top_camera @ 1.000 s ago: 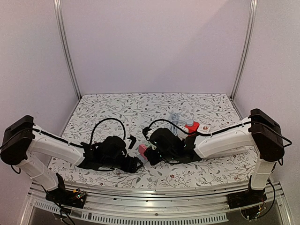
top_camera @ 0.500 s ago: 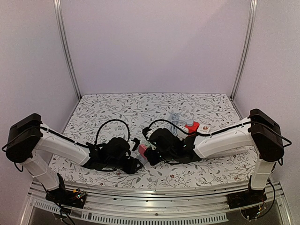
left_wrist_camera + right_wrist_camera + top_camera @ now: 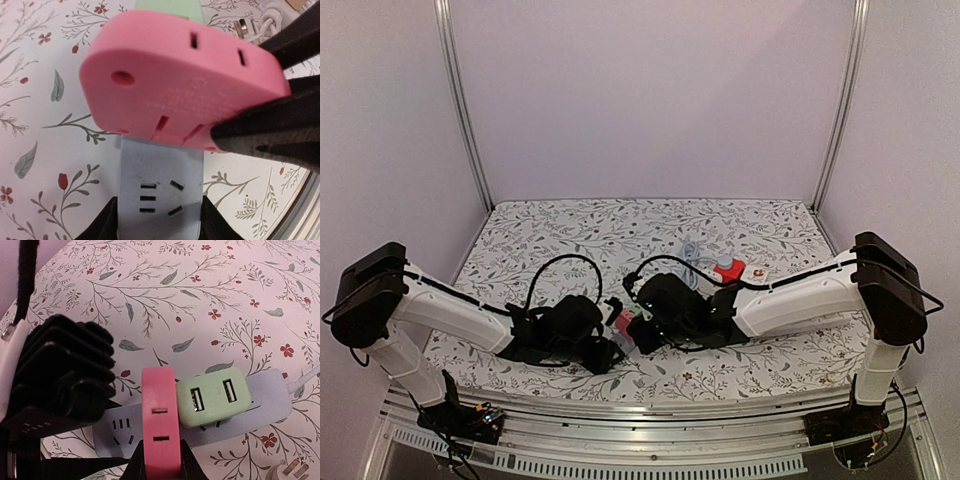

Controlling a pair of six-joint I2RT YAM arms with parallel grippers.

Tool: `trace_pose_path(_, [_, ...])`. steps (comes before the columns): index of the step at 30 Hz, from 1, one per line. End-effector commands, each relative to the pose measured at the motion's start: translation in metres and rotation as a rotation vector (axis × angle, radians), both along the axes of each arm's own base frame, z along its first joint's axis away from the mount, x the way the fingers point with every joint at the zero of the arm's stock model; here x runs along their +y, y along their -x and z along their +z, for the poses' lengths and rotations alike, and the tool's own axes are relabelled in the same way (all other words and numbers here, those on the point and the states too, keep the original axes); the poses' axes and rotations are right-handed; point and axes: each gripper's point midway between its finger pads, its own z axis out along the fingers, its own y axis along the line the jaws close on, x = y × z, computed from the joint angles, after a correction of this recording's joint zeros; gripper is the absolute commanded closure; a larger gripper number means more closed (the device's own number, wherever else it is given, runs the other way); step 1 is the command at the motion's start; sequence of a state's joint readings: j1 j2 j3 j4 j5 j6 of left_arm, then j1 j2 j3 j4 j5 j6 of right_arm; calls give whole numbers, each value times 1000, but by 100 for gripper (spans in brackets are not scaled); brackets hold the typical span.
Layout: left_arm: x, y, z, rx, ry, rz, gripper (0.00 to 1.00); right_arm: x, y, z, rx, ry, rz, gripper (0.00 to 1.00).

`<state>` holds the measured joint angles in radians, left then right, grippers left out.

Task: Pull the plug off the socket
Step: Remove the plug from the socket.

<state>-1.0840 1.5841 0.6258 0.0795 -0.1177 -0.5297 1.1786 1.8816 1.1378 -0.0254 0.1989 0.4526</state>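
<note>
While both arms reach low toward mid-table, the right gripper [image 3: 160, 463] clamps the pink plug [image 3: 160, 410], upright on the grey socket strip [image 3: 160, 195]; the left gripper [image 3: 160, 227] pinches that strip's sides; bare table [image 3: 620, 225] lies beyond.

Partly behind pink plug [image 3: 175, 80]: socket strip [image 3: 160, 175]
</note>
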Motion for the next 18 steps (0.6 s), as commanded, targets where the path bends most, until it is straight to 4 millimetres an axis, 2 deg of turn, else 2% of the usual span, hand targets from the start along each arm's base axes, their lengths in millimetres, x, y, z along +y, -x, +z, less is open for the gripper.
trace_pose_path(1, [-24,15,7,1,41,-86,79,-6,11,-8,45,32,-14,98])
trace_pose_path(9, [-27,18,8,-11,48,-103,80,-22,7,-15,41,59,-85,99])
trace_pose_path(18, [-14,23,-2,4,31,-88,82,-31,1,-18,92,33,-121,100])
